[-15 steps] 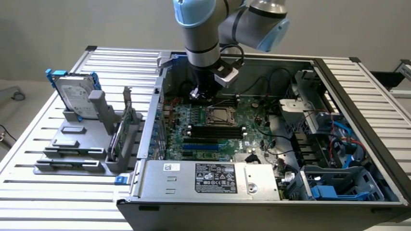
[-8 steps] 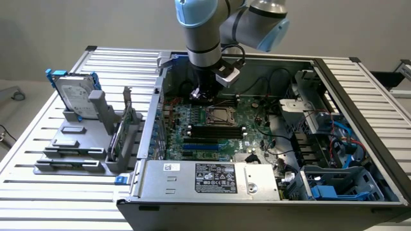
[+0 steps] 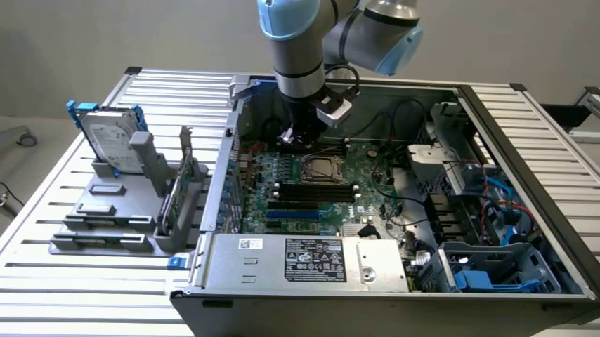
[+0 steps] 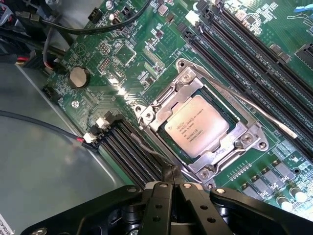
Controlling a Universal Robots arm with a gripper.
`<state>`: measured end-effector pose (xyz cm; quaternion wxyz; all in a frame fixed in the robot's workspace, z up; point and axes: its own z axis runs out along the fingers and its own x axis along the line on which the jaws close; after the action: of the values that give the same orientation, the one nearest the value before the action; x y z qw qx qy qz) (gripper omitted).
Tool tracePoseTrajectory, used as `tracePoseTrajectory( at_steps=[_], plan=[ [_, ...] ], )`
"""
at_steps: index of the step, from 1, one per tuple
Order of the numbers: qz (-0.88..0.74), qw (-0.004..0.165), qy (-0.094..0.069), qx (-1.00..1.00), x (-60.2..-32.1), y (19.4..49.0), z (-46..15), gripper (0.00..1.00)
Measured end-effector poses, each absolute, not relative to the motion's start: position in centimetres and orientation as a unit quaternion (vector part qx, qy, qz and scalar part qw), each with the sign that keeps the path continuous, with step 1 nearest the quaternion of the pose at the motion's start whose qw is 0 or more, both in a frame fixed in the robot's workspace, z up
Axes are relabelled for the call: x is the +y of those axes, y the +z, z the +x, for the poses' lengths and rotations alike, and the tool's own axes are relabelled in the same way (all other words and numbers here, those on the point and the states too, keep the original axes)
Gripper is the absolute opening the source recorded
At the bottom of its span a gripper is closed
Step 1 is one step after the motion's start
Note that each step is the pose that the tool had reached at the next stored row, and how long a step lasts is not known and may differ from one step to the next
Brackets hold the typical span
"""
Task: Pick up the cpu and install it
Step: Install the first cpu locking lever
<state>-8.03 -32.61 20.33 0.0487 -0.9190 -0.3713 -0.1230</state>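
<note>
One thing to flag first: the cpu is lying flat inside the metal socket frame, silver top up with its print readable. To me it looks seated rather than waiting to be picked. Your fingers are pinched fully together with nothing between them. The tips hang just beside the corner of the frame nearest them, between it and the black memory slots. If you're using the closed tips as a poker for the latch, I'd go slow and straight down and keep off the chip's top and off the slots. Make sure the thin lever along the side of the frame next to the fingers is what you're actually pressing, not the board around it. Pose-wise, the arm drops nearly vertical into the open case, with the tool pointing down a bit toward the exterior view's left of the socket.
</note>
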Motion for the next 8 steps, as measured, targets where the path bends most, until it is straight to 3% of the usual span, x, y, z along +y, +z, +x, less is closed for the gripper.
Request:
tracePoseTrajectory(
  at_steps=[8],
  plan=[
    [-0.919, 0.049, -0.123, -0.371, -32.63, 20.23, -7.79, 0.11]
  ],
)
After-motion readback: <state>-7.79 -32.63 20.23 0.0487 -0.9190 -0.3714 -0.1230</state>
